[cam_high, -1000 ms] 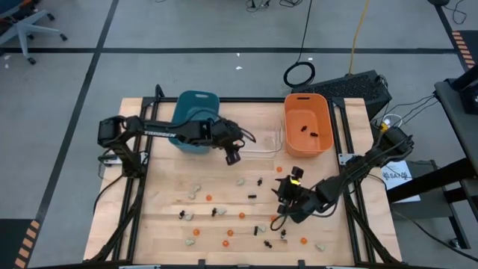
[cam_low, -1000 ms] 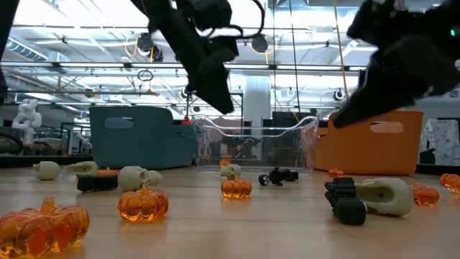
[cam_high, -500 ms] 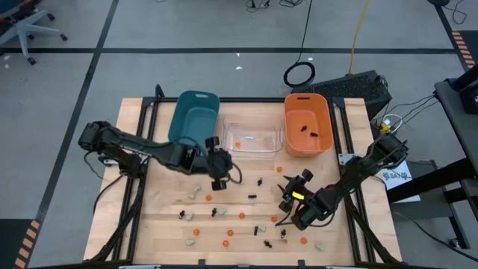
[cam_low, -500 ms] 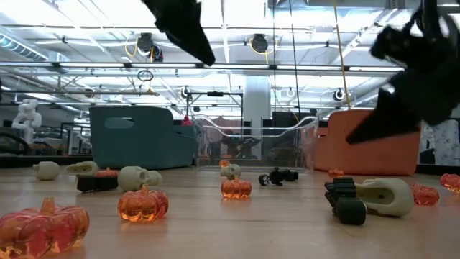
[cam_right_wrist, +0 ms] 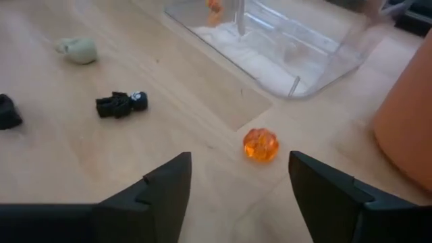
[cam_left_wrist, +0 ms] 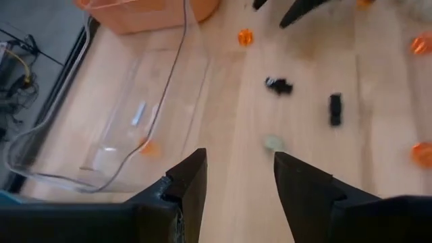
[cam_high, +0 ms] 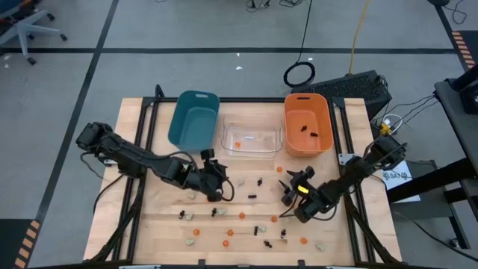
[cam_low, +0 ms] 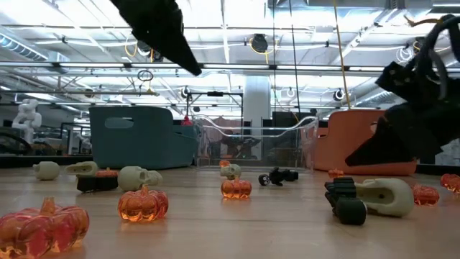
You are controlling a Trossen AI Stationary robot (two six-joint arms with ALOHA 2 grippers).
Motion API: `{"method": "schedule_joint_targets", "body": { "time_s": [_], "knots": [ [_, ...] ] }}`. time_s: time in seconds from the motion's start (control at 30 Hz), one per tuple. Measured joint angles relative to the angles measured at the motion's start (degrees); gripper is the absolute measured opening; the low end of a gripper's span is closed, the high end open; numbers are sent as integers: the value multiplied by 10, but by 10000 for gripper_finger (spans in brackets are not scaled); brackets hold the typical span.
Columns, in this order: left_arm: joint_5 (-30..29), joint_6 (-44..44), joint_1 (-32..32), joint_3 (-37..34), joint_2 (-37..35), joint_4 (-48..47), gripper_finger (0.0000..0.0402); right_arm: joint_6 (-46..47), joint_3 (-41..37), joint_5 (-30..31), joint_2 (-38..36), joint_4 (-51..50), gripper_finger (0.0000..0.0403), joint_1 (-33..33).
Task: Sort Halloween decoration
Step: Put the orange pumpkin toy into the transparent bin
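The Halloween decoration lies scattered over the near half of the wooden table (cam_high: 160, 224): small orange pumpkins (cam_high: 242, 215), black spidery pieces (cam_high: 252, 196) and pale lumps (cam_high: 240, 181). My left gripper (cam_high: 219, 191) hovers open over the table's middle, near a pale lump (cam_left_wrist: 273, 142); its open fingers (cam_left_wrist: 236, 165) hold nothing. My right gripper (cam_high: 288, 187) hovers open, right of centre, facing an orange pumpkin (cam_right_wrist: 260, 144) and a black piece (cam_right_wrist: 121, 103); nothing sits between its fingers (cam_right_wrist: 239, 169).
Three bins stand in a row along the far side: teal (cam_high: 193, 119), clear (cam_high: 250, 138) with one orange piece inside, orange (cam_high: 307, 123) with black pieces inside. In the low view pumpkins (cam_low: 143, 203) and a pale lump on a black piece (cam_low: 381, 196) lie near.
My left gripper has moved from beside the teal and clear bins toward the table's near edge, and now stands over the scattered trinkets at the middle. My right gripper has come down a little. The trinkets have stayed where they were.
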Motion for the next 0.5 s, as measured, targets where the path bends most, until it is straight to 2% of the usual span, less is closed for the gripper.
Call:
{"method": "schedule_joint_targets", "body": {
  "time_s": [0.1, 0.33, 0.5],
  "knots": [
    [0, -28, -13, -1, 0, -2, 171, -23, 0, 0, 0, 5, 245, -16],
    [-45, -11, -47, -1, 0, 6, 171, -61, 0, 14, 0, 5, 247, -37],
    [-52, -11, -53, -1, 0, 6, 171, -66, 0, 13, 0, 21, 247, -37]
  ]
}}
